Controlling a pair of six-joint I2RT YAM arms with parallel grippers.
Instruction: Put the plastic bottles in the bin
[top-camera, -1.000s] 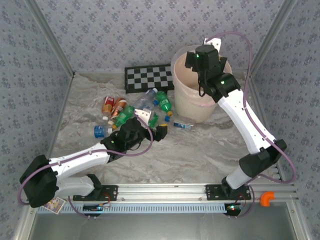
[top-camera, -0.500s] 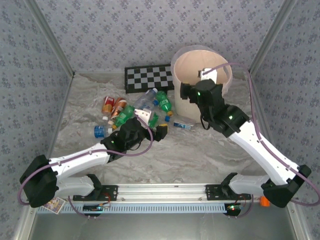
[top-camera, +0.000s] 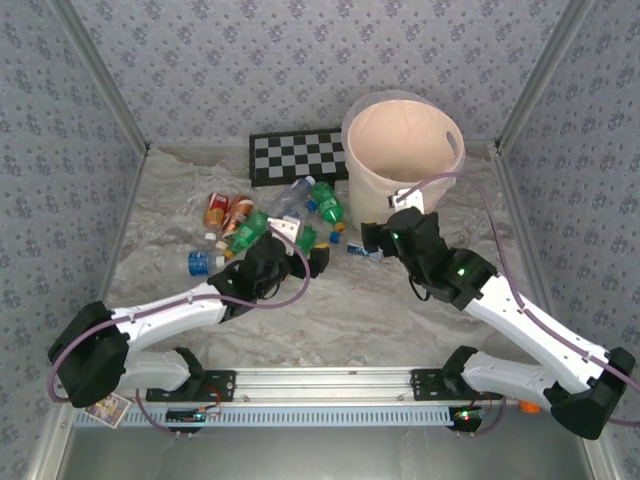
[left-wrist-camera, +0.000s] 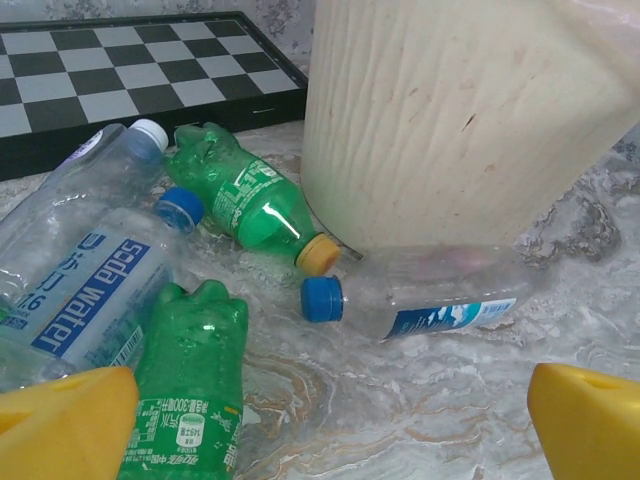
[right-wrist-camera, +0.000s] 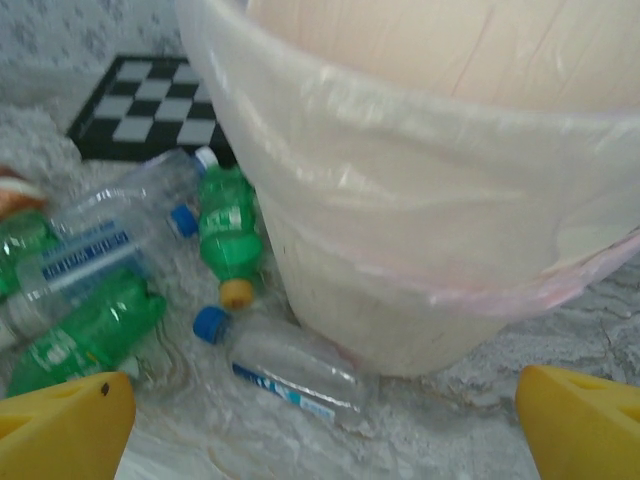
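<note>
2 arms reach well above the table (top-camera: 350, 310); nothing gripped.

We see 1 bin (top-camera: 378, 200), upright at far right w/ clear liner. L arm stretches diagonally from near-left, left gripper (top-camera: 305, 245) spread wide at the near edge of the plastic bottles (top-camera: 270, 215). R arm bends in from near-right, right gripper (top-camera: 370, 238) also spread wide, over a clear blue-capped bottle (left-wrist-camera: 430, 295) at the bin's foot. 1 checkerboard (top-camera: 298, 155) behind. Bottles all lie on the table: 3 green, 2 red/orange. Clear ones overlap, so count unclear.
</note>
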